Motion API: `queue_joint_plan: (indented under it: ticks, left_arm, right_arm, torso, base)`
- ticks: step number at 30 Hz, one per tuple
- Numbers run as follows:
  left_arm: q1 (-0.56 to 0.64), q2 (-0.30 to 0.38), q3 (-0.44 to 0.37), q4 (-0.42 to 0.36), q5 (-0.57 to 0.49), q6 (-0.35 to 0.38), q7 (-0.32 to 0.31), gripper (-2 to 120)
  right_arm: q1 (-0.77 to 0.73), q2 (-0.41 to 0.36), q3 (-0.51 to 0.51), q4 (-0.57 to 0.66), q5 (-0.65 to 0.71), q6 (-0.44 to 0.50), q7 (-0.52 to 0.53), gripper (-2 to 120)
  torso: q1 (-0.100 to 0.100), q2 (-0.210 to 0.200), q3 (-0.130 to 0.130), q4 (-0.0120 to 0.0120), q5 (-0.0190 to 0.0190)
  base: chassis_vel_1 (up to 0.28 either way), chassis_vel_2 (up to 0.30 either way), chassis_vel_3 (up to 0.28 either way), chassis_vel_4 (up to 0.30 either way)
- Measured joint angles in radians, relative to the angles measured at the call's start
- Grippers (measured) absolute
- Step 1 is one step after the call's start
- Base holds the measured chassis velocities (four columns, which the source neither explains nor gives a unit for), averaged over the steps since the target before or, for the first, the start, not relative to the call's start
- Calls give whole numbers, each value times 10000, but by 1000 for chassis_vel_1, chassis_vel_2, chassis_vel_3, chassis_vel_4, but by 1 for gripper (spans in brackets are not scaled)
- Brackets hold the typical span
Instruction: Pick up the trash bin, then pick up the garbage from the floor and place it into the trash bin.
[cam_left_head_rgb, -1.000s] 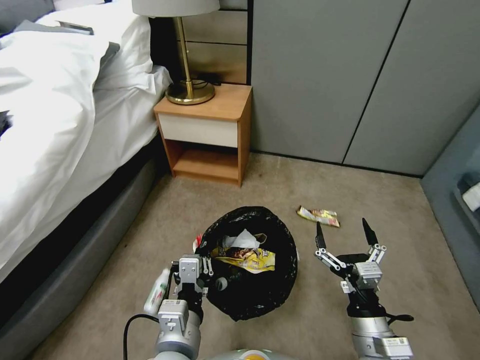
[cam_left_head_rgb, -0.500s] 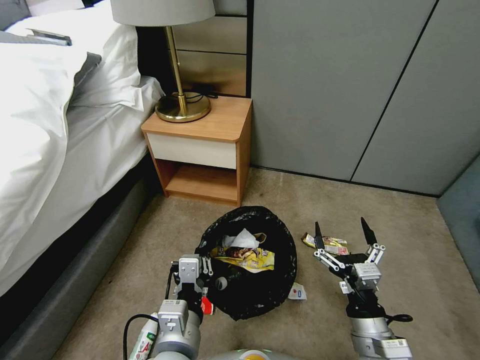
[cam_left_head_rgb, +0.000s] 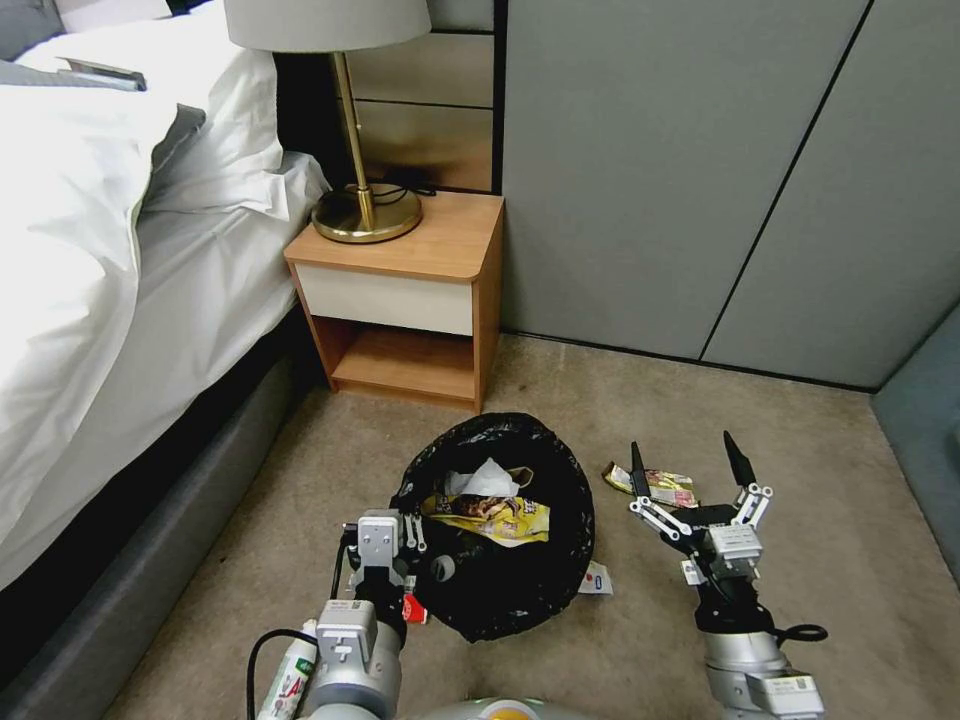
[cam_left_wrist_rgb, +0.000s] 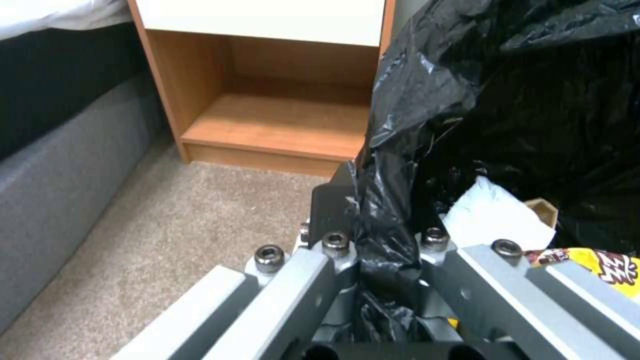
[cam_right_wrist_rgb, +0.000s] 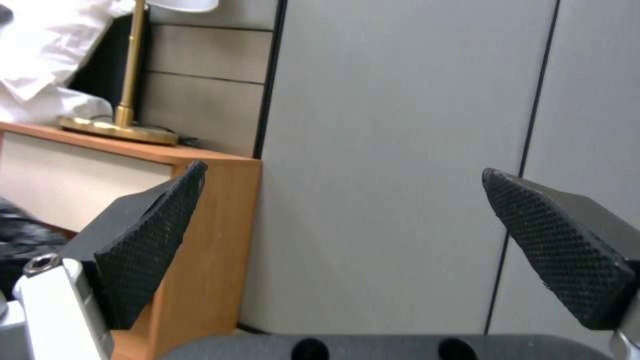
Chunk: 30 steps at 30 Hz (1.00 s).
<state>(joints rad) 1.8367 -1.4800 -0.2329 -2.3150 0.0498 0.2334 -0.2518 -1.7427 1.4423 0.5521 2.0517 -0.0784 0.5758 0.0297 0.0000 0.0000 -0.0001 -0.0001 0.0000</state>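
Two end effectors: left (cam_left_head_rgb: 400, 540) pinches trash bin (cam_left_head_rgb: 540, 590); right (cam_left_head_rgb: 690, 462) wide.

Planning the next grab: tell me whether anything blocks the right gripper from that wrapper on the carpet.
Nothing visible does. The open right gripper hangs high above the floor, with bare carpet around the wrapper.

two silver-grey arms with black-tipped grippers

the left gripper (cam_left_head_rgb: 385, 540) has pale grey metal links, round dark socket screws and a black cable looping at its wrist; the right gripper (cam_left_head_rgb: 690, 465) carries pointed black fingers (cam_right_wrist_rgb: 143, 250) with dimpled pads, white linkages, a black wrist and a small label.
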Motion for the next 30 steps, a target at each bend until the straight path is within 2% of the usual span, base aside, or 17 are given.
queue_joint_plan:
  ticks: [4, 9, 12, 14, 20, 24, 30]
  left_arm:
    - [26, 23, -8, -20, 10, -6, 0, 1]
    - [39, 29, -6, -60, 16, -7, -1, 1]
    - [39, 29, -8, -71, 16, -7, 4, 1]
    - [44, 31, -12, -74, 17, -4, 19, 1]
    - [45, 59, -41, -90, 13, 10, 32, 1]
    - [39, 86, -55, -100, -11, 23, 35, 1]
    - [24, 111, -79, -103, -24, 35, 45, 1]
  right_arm:
    - [491, -221, 175, -211, 9, -423, -37, 100]
    - [1213, -615, 263, -656, 202, -1526, -179, 100]
    - [1290, -665, 190, -706, 253, -1943, -155, 100]
    - [1310, -703, 82, -736, 248, -2664, -120, 100]
    - [1332, -752, -77, -858, 376, -3535, -234, 100]
    - [1378, -794, -136, -994, 404, -4046, -360, 100]
    - [1451, -795, -157, -1168, 445, -4199, -490, 100]
  torso:
    - [0, 0, 0, 1, 1]
    - [1, 0, 1, 2, 1]
    - [1, 0, 1, 2, 2]
    - [1, 0, 1, 0, 0]
    - [0, 0, 1, 0, 0]
    - [0, 0, 1, 0, 0]
    - [0, 0, 1, 1, 0]
  base:
    - [0, 0, 0, 0]
    - [0, 0, 0, 0]
    - [0, 0, 0, 0]
    - [0, 0, 0, 0]
    - [0, 0, 0, 0]
    - [0, 0, 0, 0]
    - [0, 0, 0, 0]
